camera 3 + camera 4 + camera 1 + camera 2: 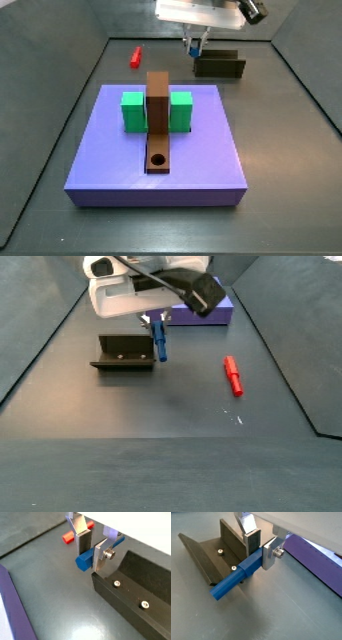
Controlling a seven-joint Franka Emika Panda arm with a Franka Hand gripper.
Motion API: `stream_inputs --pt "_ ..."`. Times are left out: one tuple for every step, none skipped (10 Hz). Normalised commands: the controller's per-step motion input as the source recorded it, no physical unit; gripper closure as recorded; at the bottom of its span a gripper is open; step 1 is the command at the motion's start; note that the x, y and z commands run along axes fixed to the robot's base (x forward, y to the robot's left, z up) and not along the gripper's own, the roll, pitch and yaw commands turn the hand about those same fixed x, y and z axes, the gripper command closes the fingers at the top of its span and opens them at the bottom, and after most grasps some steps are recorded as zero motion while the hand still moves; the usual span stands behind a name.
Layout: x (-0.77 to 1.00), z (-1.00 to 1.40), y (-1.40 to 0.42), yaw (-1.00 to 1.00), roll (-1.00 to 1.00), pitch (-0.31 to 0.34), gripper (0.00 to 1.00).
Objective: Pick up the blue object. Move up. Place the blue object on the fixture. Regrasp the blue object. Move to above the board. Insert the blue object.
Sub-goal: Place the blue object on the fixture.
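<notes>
The blue object (pixel 236 578) is a slim blue peg, and my gripper (pixel 261 546) is shut on it near one end, so most of its length sticks out past the fingers. The short end shows in a wrist view as the blue object (pixel 83 560) between the silver fingers (pixel 101 556). It hangs right beside the fixture (pixel 133 587), a dark trough-shaped block, also seen as the fixture (pixel 219 66) and the fixture (pixel 124 353). In both side views the gripper (pixel 156 324) holds the peg (pixel 159 340) at the fixture's edge. The purple board (pixel 201 160) lies apart from them.
A red peg (pixel 233 375) lies on the grey floor away from the fixture, also seen as the red peg (pixel 68 537). The board carries two green blocks (pixel 134 110) and a long brown bar (pixel 158 115) with a round hole. Dark walls ring the floor.
</notes>
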Motion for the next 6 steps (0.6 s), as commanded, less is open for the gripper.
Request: stream_inputs --pt "0.15 0.09 0.00 -0.17 -0.50 -0.529 1.00" --pt "0.24 0.29 0.00 -0.19 -0.57 -0.360 1.00" --pt "0.35 0.42 0.00 -0.23 -0.69 -0.106 1.00" --pt "0.49 0.43 0.00 -0.30 -0.68 0.029 1.00" --pt "0.46 0.31 0.00 -0.37 -0.56 0.114 1.00" --pt "0.42 0.05 0.00 -0.42 -0.31 0.089 1.00"
